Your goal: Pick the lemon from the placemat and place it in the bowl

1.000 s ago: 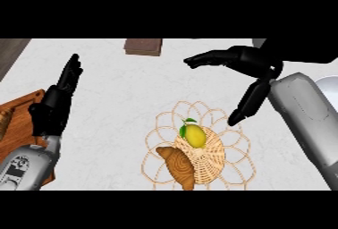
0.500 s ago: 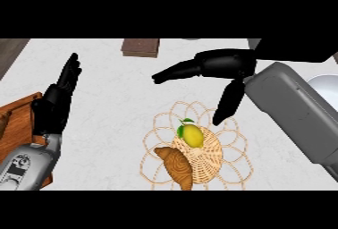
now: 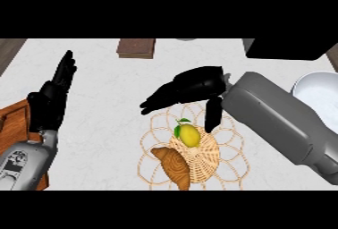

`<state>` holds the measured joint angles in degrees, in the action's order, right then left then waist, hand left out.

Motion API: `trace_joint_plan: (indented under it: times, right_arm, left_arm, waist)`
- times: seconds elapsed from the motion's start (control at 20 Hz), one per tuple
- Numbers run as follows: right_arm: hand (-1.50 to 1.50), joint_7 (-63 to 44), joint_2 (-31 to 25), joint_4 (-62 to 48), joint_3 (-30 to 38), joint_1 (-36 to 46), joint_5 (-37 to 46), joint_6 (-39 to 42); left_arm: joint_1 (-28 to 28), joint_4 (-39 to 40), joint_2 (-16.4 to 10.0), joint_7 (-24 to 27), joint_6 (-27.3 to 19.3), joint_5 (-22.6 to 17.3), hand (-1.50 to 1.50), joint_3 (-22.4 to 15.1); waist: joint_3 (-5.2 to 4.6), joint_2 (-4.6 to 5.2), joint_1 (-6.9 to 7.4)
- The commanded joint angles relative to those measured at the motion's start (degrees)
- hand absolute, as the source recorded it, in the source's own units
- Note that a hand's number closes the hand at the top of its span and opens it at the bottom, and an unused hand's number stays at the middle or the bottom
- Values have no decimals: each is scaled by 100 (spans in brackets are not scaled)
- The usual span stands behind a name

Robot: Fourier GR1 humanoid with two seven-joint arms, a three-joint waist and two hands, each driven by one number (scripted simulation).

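A yellow lemon (image 3: 188,134) with a green leaf lies on a round woven wicker placemat (image 3: 228,154) near the middle of the counter, next to a brown croissant (image 3: 174,166). My right hand (image 3: 191,89) hovers open just above and behind the lemon, fingers stretched to the left and thumb pointing down beside the fruit; it does not hold the lemon. A white bowl (image 3: 317,91) sits at the right edge, partly hidden by my right forearm. At the left, my left hand (image 3: 51,100) rests open with fingers up.
A brown wooden board (image 3: 14,120) lies at the left edge under my left forearm. A small dark brown block (image 3: 137,48) stands at the back of the counter. A black object (image 3: 290,48) fills the back right corner.
My right hand has moved left and down toward the lemon, its forearm swinging in over the counter's right side. The lemon, the croissant and my left hand have stayed put.
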<state>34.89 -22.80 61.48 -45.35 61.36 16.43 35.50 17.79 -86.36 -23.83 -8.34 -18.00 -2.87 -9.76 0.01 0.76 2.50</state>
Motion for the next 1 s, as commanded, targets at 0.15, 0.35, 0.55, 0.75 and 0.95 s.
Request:
trace_joint_plan:
  times: [0.15, 0.35, 0.55, 0.75, 0.95]
  right_arm:
    - [-150, 825, 275, -700, -947, 205, 849, 178]
    - [-150, 724, 553, -969, -1114, 179, 1243, -172]
    - [-150, 895, 845, -1681, -1125, 232, 1492, -369]
    - [-150, 811, 1180, -1720, -1220, -114, 1737, -682]
    - [-150, 1392, 1363, -2606, -1259, -53, 1997, -1091]
  left_arm:
    - [-281, 35, 120, 234, -9, 97, 0, 17]
    - [-170, 191, 211, 230, 4, 204, 0, 68]
    - [-369, -264, 156, -107, 50, 207, 0, 119]
    - [-207, -47, 182, -26, 199, 246, 0, 218]
    - [-353, -235, 233, 31, 191, 289, 0, 267]
  waist:
    - [-5, -19, -53]
    - [-5, -42, -172]
    - [-2, -46, -121]
    - [-2, -54, -195]
    - [-1, -36, -108]
